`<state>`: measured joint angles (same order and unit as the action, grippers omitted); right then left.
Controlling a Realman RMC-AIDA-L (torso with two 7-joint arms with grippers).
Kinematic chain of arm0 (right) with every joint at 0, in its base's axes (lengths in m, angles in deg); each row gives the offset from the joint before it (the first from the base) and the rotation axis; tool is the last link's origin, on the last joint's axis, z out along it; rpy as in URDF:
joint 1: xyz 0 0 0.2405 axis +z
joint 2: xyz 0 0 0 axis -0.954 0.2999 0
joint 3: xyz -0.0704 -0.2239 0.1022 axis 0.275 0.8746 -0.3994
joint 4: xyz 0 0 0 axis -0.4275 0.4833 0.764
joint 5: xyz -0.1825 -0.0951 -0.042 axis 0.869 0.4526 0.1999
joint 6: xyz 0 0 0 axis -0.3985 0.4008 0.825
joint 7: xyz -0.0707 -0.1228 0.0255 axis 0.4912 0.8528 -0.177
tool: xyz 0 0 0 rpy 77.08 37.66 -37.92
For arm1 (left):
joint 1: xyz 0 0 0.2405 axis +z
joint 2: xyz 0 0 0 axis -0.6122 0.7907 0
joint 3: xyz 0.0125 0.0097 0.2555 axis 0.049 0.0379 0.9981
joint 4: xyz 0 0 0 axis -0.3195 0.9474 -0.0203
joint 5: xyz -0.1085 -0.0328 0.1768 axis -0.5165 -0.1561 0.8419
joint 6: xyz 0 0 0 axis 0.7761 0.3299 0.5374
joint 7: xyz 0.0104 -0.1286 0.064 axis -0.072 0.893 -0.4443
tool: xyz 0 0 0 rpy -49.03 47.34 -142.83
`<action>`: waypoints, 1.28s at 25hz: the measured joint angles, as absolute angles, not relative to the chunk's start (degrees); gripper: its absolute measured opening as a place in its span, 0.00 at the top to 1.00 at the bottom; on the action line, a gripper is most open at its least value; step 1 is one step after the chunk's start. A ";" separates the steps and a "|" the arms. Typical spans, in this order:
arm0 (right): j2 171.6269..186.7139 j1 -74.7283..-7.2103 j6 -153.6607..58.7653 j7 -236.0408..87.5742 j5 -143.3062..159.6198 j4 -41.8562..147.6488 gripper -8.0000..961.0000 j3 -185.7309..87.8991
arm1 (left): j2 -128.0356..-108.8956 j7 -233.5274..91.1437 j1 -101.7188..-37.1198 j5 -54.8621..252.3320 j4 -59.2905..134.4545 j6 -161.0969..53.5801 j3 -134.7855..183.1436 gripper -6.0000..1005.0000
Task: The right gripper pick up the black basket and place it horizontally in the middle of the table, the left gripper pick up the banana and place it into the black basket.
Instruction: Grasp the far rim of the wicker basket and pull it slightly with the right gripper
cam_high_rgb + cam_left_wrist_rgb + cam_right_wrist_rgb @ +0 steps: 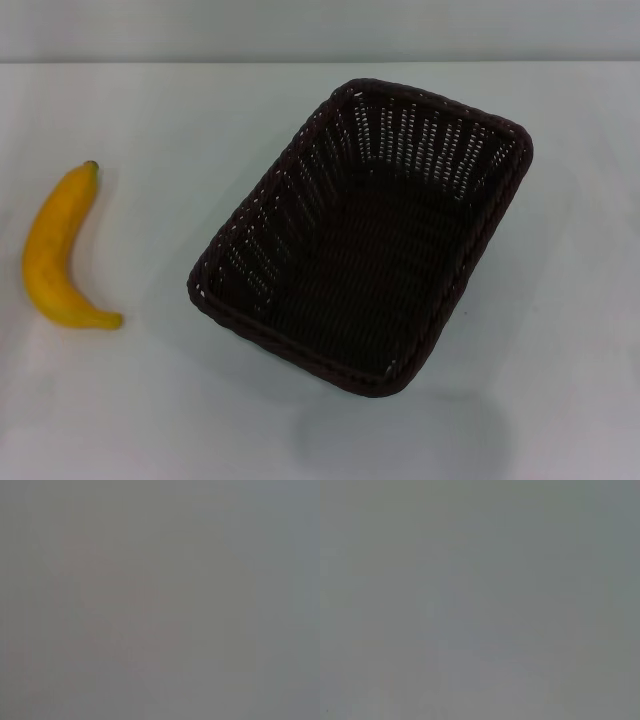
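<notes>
The black basket stands on the white table right of centre in the head view. It is turned at a slant, open side up, with nothing inside. The yellow banana lies at the far left of the table, well apart from the basket, its dark stem tip pointing away from me. Neither the left gripper nor the right gripper appears in any view. Both wrist views show only a plain grey surface.
The table's far edge meets a pale wall at the back. A faint shadow lies on the table in front of the basket. Bare tabletop stretches between banana and basket.
</notes>
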<state>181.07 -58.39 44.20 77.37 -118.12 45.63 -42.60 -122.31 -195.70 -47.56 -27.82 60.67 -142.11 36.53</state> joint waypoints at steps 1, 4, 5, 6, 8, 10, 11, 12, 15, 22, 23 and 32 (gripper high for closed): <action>181.08 -58.38 44.16 77.37 -118.15 45.63 0.12 -42.57 | -122.23 -195.70 -47.61 -27.77 60.45 -142.11 36.56 0.14; 181.12 -58.33 44.03 77.37 -118.11 45.63 0.12 -42.57 | -122.23 -195.71 -47.66 -27.61 60.32 -142.06 36.59 0.14; 181.13 -58.32 44.01 77.37 -118.14 45.64 0.12 -42.65 | -122.29 -195.71 -47.63 -27.61 60.30 -142.06 36.55 0.14; 181.13 -58.32 44.00 77.37 -118.23 45.68 0.12 -42.77 | -122.33 -195.71 -47.55 -27.61 60.28 -142.06 36.50 0.14; 181.14 -58.31 43.98 77.37 -118.47 45.80 0.12 -43.07 | -122.38 -195.70 -47.38 -27.66 60.25 -142.03 36.42 0.14; 181.16 -58.31 43.92 77.37 -118.55 45.92 0.12 -43.13 | -122.38 -195.70 -47.32 -27.74 59.98 -141.89 36.40 0.14; 181.16 -58.30 43.90 77.37 -118.56 45.97 0.12 -43.12 | -122.32 -195.71 -47.35 -27.75 59.82 -141.75 36.39 0.14; 181.16 -58.31 43.85 77.38 -118.55 46.06 0.12 -43.10 | -122.27 -195.70 -47.41 -27.75 59.72 -141.59 36.38 0.14; 181.16 -58.30 43.13 77.34 -118.45 46.45 0.12 -42.95 | -122.17 -195.68 -47.50 -27.68 59.65 -141.27 36.37 0.14; 181.17 -57.18 40.49 69.98 -117.09 39.80 0.12 -37.74 | -122.11 -195.20 -47.00 -27.45 59.63 -141.50 36.59 0.14; 181.16 -56.99 39.64 68.26 -116.76 37.83 0.12 -36.05 | -122.09 -195.12 -47.00 -27.38 59.65 -141.56 36.63 0.14; 179.89 -54.11 27.17 33.44 -103.45 7.14 0.12 -18.52 | -122.28 -193.38 -46.64 -25.88 59.57 -141.93 36.68 0.14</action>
<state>179.89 -54.11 27.17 33.44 -103.45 7.14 -18.52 -122.28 -193.38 -46.64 -25.88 59.57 -141.93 36.68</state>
